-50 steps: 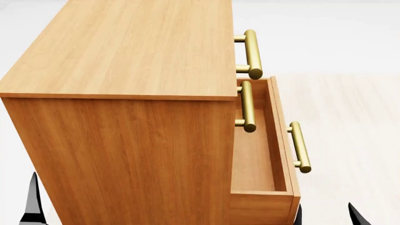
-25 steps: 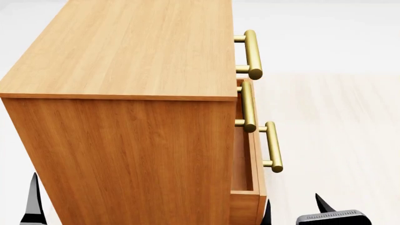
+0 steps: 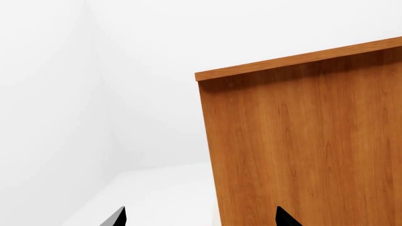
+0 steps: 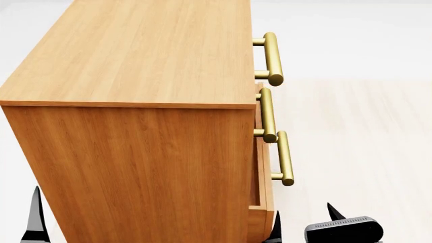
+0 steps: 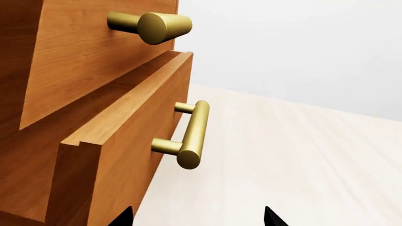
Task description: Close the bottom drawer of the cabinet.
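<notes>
The right gripper sits low beside the cabinet's front corner, its two dark fingertips held well apart with nothing between them. Just ahead of those tips, a little up and off to the side, is the bottom drawer, sticking out only slightly from the cabinet face, a narrow slot of its inside showing along the top edge. Its brass bar handle stands clear of the fingertips; the gripper is not touching it, but its left fingertip is pushing against the drawer front. Farther beyond and higher, the middle drawer's handle juts out, and the top handle is farther off again.

The left gripper hangs on the other side, next to the cabinet side panel, its tips also spread wide and holding nothing. Pale wooden floor stretches away beyond the right gripper.
</notes>
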{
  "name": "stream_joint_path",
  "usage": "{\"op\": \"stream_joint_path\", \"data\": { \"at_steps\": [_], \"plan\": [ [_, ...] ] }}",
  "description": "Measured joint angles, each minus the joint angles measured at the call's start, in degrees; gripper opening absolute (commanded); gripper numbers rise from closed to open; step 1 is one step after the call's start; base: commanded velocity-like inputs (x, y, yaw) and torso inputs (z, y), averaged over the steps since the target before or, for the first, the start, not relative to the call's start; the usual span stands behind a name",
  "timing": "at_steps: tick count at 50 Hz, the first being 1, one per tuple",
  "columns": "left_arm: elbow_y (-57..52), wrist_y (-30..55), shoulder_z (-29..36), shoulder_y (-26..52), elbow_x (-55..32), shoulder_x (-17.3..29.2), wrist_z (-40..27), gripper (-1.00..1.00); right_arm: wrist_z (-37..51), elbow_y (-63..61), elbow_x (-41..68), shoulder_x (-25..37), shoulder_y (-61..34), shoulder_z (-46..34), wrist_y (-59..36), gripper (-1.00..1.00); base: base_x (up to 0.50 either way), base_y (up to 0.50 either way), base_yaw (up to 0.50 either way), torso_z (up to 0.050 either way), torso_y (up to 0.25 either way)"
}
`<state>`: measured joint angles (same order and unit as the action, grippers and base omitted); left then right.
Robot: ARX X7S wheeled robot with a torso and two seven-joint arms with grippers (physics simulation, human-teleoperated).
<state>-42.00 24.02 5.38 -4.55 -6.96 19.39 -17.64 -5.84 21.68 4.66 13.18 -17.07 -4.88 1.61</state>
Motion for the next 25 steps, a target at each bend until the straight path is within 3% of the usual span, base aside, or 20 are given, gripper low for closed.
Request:
{"op": "stream_joint_path", "data": {
  "at_steps": [25],
  "plan": [
    [0.07,0.02,0.12,0.16,-0.40,0.37,-0.49,1.00,-5.29,-9.93,1.31,1.81,1.69,-3.88,-4.57,1.00,0.00,0.00,0.00,0.000,0.000]
  ]
}}
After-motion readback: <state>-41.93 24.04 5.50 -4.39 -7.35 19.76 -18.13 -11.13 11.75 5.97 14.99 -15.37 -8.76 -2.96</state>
